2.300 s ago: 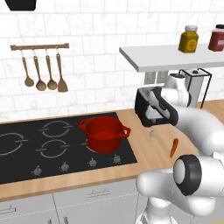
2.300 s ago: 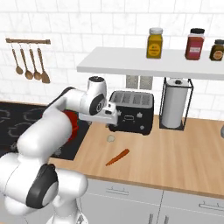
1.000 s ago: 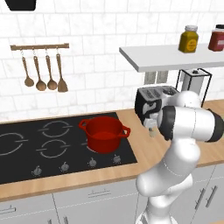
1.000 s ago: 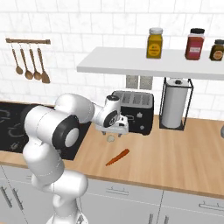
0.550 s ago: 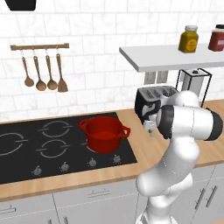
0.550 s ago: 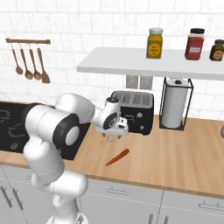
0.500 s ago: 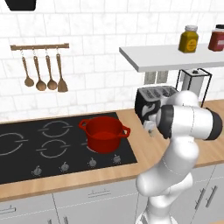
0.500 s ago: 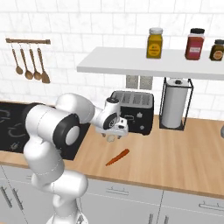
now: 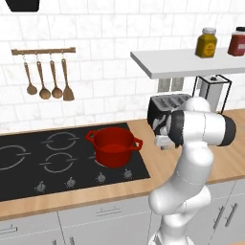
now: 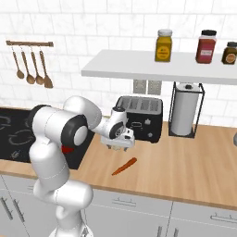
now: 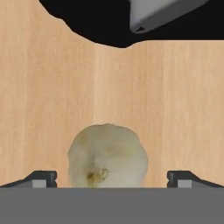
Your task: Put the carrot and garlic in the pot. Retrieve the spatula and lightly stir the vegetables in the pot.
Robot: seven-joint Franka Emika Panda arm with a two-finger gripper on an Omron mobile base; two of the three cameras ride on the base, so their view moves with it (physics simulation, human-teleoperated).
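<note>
Hand view: the garlic lies on the wooden counter, squarely between the two spread fingertips, so the gripper is released and lined up to drop over the bulb. Next to the garlic, toward the counter's front edge, lies the carrot; the red pot waits on the stove well to the garlic's left, with nothing visible in it.

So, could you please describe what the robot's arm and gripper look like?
The arm is glossy white with rounded, bulbous segments and dark grey to black bands at the joints. The gripper has a white body and two small dark finger tips. No cables are visible, but there is a small round marking on the dark wrist joint.
</note>
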